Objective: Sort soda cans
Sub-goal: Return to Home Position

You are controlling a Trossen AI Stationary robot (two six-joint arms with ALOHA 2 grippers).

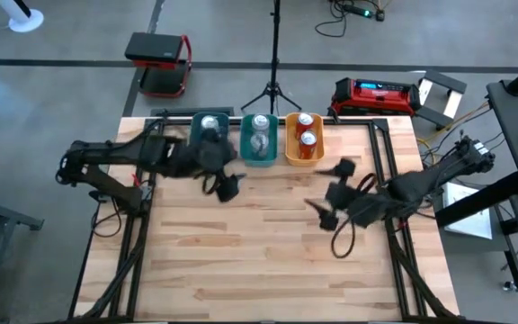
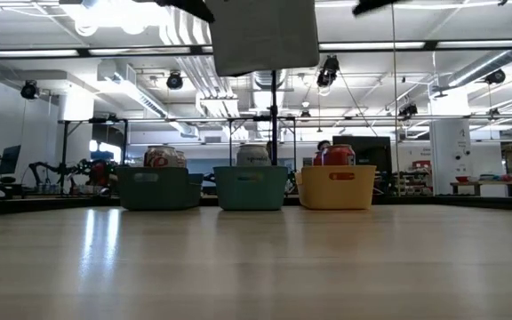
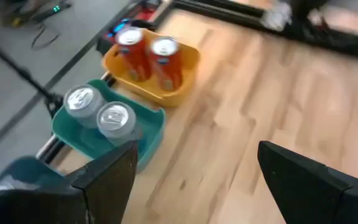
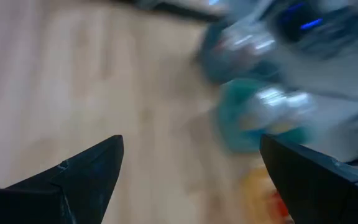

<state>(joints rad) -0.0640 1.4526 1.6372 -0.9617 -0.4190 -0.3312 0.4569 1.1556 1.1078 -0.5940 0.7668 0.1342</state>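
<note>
Three bins stand in a row at the table's far edge. The orange bin (image 1: pixel 304 142) holds two red soda cans (image 3: pixel 151 59) upright. The middle teal bin (image 1: pixel 259 144) holds two silver soda cans (image 3: pixel 98 115). The left teal bin (image 1: pixel 208 135) shows a silver can (image 1: pixel 209 125); my left arm partly covers it. My left gripper (image 1: pixel 227 187) hovers open above the table, just near of the teal bins. My right gripper (image 1: pixel 331 191) hovers open at centre right, near of the orange bin. Neither has anything between its fingers.
The bare wooden tabletop (image 1: pixel 259 261) stretches from the bins to the near edge. In the low view the three bins (image 2: pixel 251 187) stand side by side at the far end, with a part of an arm (image 2: pixel 265 36) hanging high above them.
</note>
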